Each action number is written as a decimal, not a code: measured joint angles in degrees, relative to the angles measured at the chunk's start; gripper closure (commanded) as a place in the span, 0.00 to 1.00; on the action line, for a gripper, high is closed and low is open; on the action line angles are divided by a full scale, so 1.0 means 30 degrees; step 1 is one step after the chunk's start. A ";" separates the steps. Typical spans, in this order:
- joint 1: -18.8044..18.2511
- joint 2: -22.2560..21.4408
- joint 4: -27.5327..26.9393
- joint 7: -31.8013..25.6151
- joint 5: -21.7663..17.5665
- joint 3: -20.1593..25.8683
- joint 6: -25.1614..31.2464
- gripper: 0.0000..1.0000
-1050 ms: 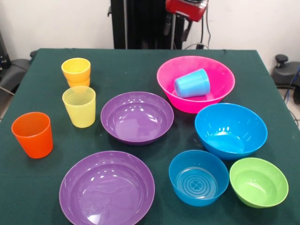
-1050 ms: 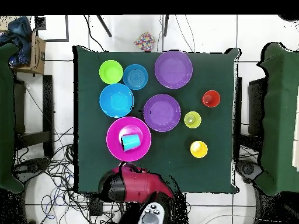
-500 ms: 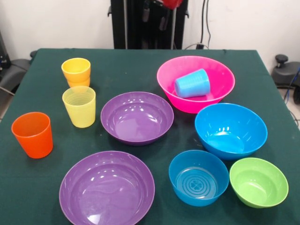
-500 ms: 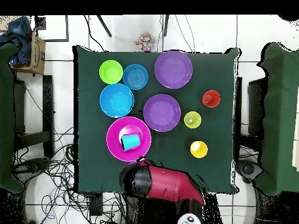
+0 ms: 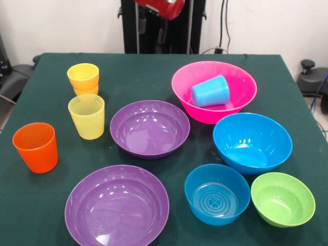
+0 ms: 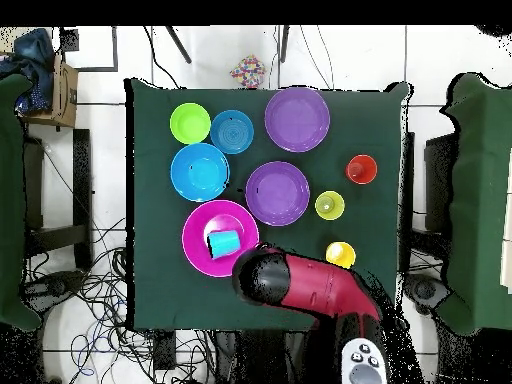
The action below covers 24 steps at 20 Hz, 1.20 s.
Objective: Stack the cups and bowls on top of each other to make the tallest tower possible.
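Observation:
An orange cup [image 5: 36, 147], a ribbed pale yellow cup [image 5: 86, 116] and two nested amber-yellow cups [image 5: 83, 78] stand upright at the left. A light blue cup [image 5: 209, 91] lies on its side in the big pink bowl [image 5: 241, 102]. Two purple bowls [image 5: 149, 128] [image 5: 117, 207], a big blue bowl [image 5: 252, 142], a small blue bowl [image 5: 217, 193] and a green bowl [image 5: 282, 199] sit apart on the cloth. My gripper [image 5: 152, 28] hangs high at the table's far edge, dark against the pedestal. From overhead the red arm [image 6: 300, 285] reaches between the pink bowl [image 6: 200, 225] and the amber-yellow cups [image 6: 340, 255].
A dark green cloth [image 5: 133, 77] covers the table. Floor cables [image 6: 90, 300] and a box [image 6: 60, 85] lie off the table in the overhead view. Dark green furniture [image 6: 480, 200] flanks both sides.
The arm's end has swung along the table's robot-side edge, from behind the pink bowl toward the amber-yellow cups. No cup or bowl has moved.

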 measured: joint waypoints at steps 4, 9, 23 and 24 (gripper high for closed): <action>-0.0187 0.0348 -0.0802 0.0000 -0.0483 0.0371 -0.0004 0.00; -0.0335 0.0828 -0.1486 0.0000 -0.0858 0.0852 -0.0004 0.00; -0.2359 0.1405 -0.2517 -0.0008 -0.1800 0.2776 0.0858 0.00; -0.2511 0.1415 -0.2522 -0.0008 -0.1970 0.2938 0.0854 0.00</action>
